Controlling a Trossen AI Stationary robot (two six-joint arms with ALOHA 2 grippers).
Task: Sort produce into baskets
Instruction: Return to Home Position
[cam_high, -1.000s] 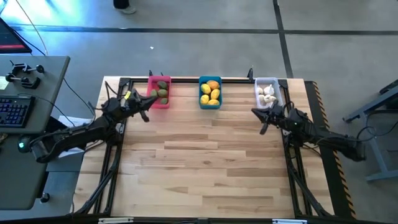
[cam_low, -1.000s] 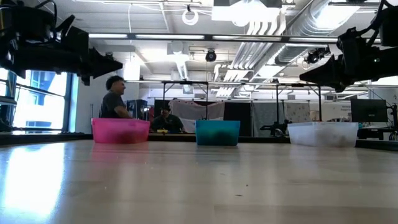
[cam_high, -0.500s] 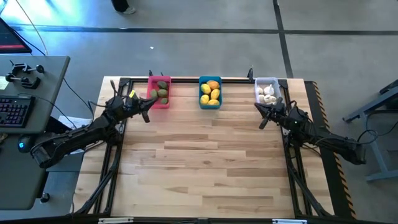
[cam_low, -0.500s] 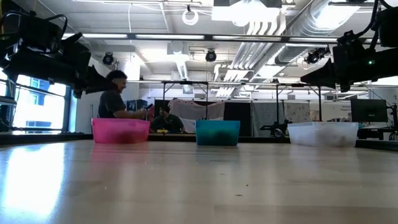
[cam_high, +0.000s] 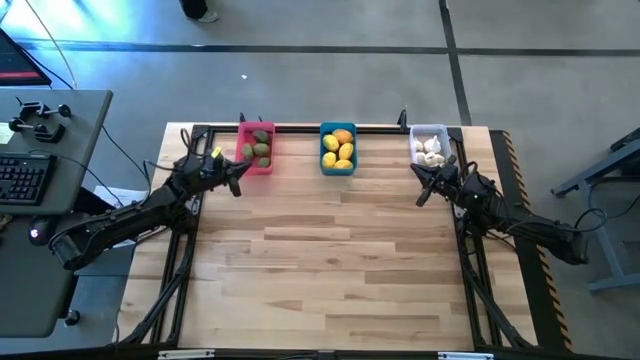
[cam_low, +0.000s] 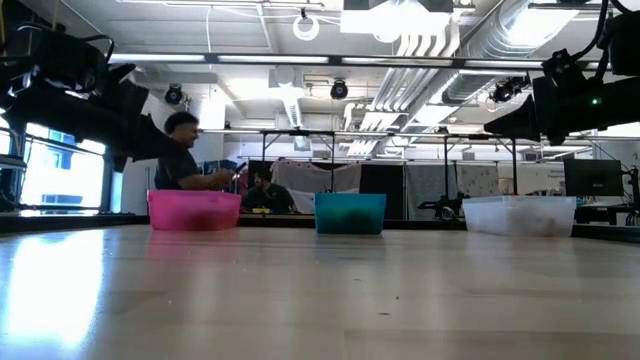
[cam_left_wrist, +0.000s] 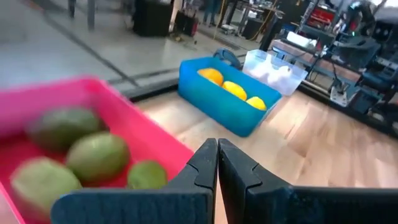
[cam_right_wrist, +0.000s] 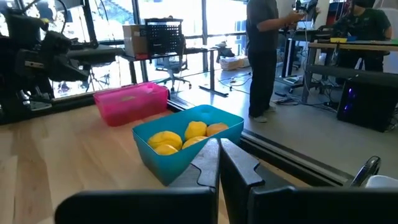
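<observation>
Left jaws, pressed together like the right jaws, are sinking lower beside the pink basket (cam_high: 256, 171); sorting is looking finished.

A pale wooden plank table (cam_high: 330, 260) carries three small plastic bins in a row along its far edge, set apart from one another: a pink bin (cam_low: 194, 211) at the left, a blue bin (cam_low: 350, 214) in the middle, a white translucent bin (cam_low: 519, 216) at the right
</observation>
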